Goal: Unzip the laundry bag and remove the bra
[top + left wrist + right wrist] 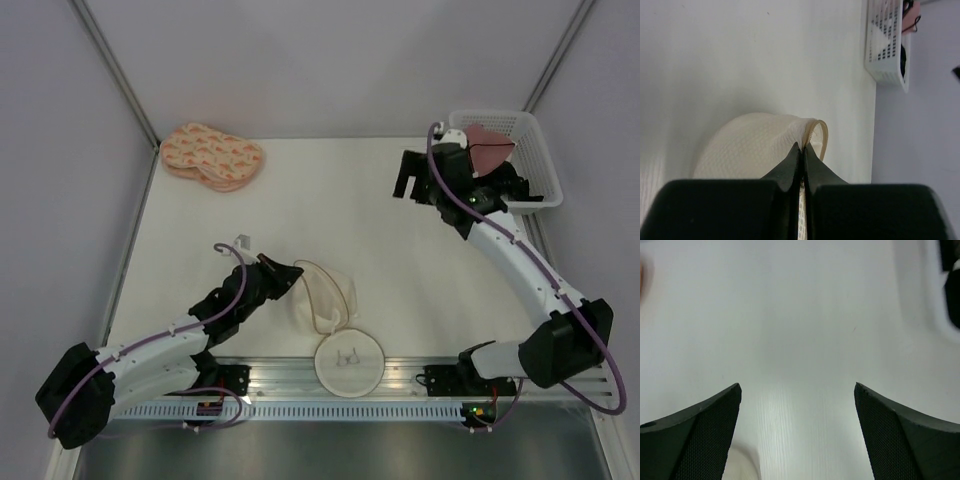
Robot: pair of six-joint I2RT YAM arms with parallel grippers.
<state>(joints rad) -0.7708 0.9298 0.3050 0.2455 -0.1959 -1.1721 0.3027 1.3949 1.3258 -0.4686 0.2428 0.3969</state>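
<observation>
Top view: high, behind both arm bases, looking down over the surface [330,200]. Left wrist view: low, close, facing along the closed left end effector [802,149] at the laundry bag [755,140], basket [880,70] far beyond; both shared with top view. Right wrist view: facing bare surface past the spread right end effector [797,390].

The laundry bag [325,290] is cream mesh, the bra [490,148] dusty pink, the basket [503,120] white.

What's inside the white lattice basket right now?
A dusty-pink soft fabric bra lies in the white plastic lattice basket. The right arm covers its near part, but a black item shows beside the bra.
</observation>
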